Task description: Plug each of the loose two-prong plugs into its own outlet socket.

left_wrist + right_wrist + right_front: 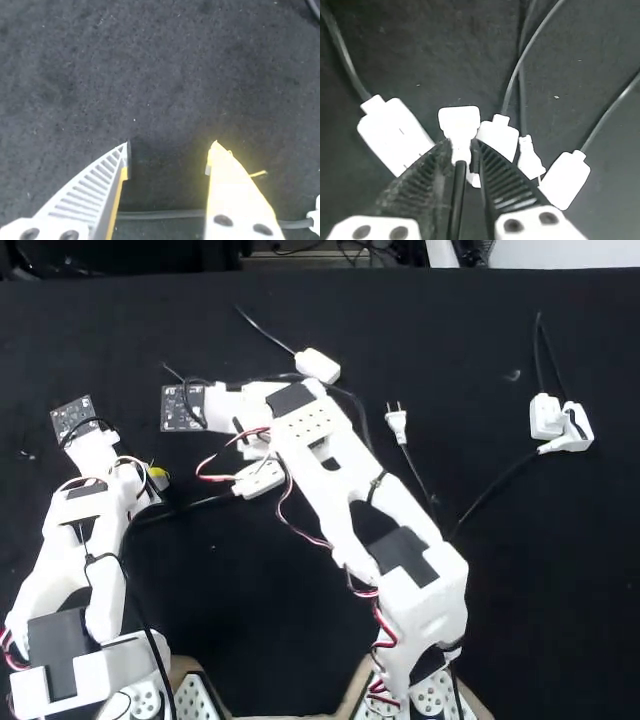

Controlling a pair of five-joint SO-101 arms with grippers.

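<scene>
1. High view:
   - A loose two-prong plug lies flat on the black table, just beside the right arm. Its two metal pins show, and a thin black lead trails from it.
   - A white outlet socket lies beyond the arm, on its own cable.
   - Two more white connector bodies sit touching each other near the table's far right edge.
   - The left gripper rests low over the cloth, well apart from all of these.

2. Left wrist view:
   - The left gripper stands moderately wide and holds nothing.
   - It is over bare black cloth.
   - A black cable runs across beneath the fingers.

3. Right wrist view:
   - The right gripper is narrowed onto the neck of a white plug.
   - The plug body is a rounded block, and its black lead runs back between the fingers.
   - A larger white socket block lies just beside it.
   - Three further white connector pieces cluster on the other side.
</scene>
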